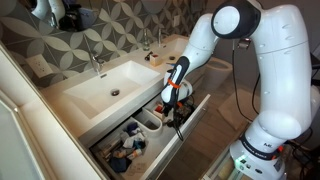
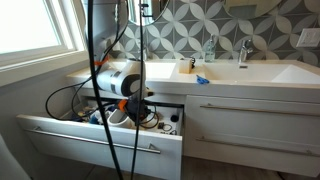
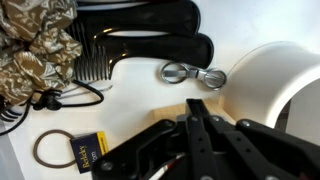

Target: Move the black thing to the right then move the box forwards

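Observation:
In the wrist view two black combs lie at the far side of the white drawer floor. A small dark box with a yellow label [image 3: 88, 150] lies at the near left, touching a brown hair tie [image 3: 52, 148]. My gripper [image 3: 195, 108] has its two black fingers pressed together, tips over a tan patch [image 3: 165, 112], with nothing visible between them. In both exterior views the gripper [image 1: 175, 108] [image 2: 140, 112] reaches down into the open vanity drawer [image 1: 165, 150] [image 2: 100, 140].
A gold scrunchie [image 3: 35, 55] lies at the left, a small pair of silver scissors [image 3: 190, 73] in the middle and a white bowl [image 3: 270, 75] at the right. The sink [image 1: 105, 88] and counter sit above the drawer. Cables hang before it [image 2: 120, 150].

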Motion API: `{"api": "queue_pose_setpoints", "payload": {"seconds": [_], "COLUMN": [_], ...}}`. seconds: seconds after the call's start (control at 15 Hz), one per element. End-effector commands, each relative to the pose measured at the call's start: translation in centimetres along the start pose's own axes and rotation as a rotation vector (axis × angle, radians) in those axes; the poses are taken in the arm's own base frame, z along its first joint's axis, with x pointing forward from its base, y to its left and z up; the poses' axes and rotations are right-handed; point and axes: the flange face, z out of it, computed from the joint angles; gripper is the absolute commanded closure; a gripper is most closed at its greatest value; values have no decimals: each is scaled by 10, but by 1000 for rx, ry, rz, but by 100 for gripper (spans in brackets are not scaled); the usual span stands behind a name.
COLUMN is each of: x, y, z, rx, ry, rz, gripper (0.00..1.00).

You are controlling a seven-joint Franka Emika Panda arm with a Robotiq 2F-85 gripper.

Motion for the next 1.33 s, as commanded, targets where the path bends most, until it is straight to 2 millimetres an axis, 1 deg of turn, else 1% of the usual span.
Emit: {"api": "queue_pose_setpoints", "payload": {"seconds": [0.0, 0.4, 0.93, 1.27], "x": [11, 21, 37, 37], "y": [1, -2, -12, -10], "z": [9, 15, 20, 24], "rx": [-12, -13, 8, -1], "ry": [64, 149, 259, 267], "rz": [-56, -108, -170, -218], "gripper": [100, 100, 100, 100]}}
